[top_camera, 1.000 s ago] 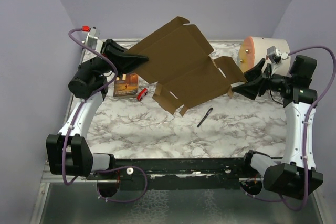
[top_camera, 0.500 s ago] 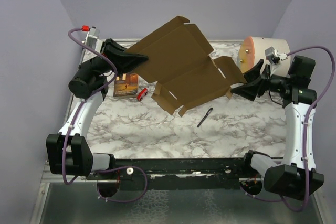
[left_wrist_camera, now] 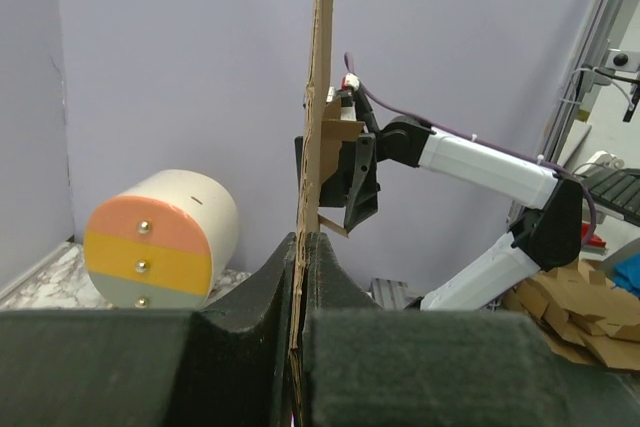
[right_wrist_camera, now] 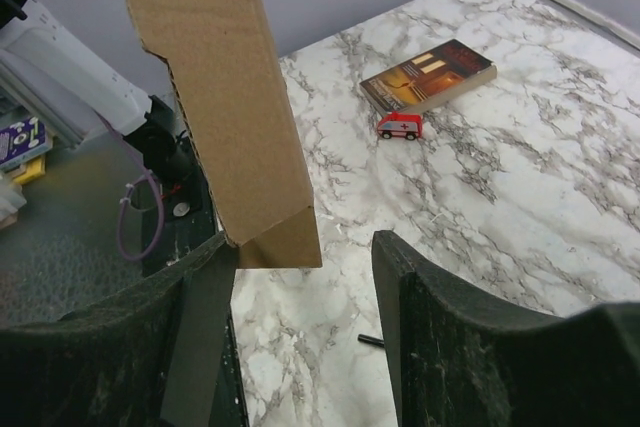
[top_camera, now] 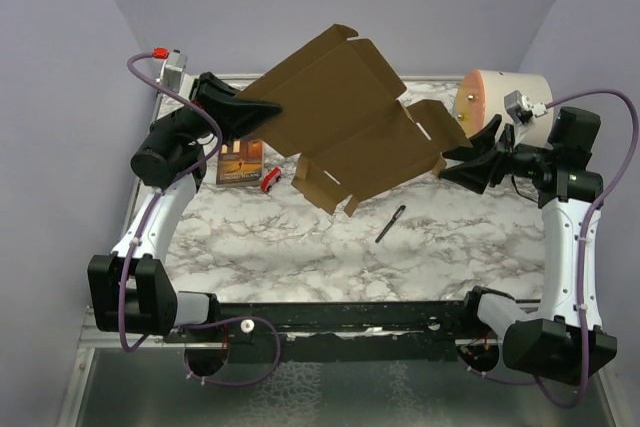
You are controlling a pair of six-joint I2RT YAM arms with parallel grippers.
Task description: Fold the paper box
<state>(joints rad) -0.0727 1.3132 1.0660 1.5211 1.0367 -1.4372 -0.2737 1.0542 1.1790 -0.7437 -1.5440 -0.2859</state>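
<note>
The paper box, an unfolded brown cardboard sheet, is held tilted in the air above the marble table, well clear of its surface. Its left edge is pinched between the pressed-together fingers of the left gripper, and the sheet is seen edge-on and upright in that wrist view. At the sheet's right end, a flap is straddled by the spread jaws of the right gripper. The flap's lower corner lies just beside the finger at the left of that wrist view, though contact cannot be made out for certain. Seen on the table beneath are a dark book, a red toy car just beside it and a black pen. A cream cylinder lies on its side at the far right corner.
</note>
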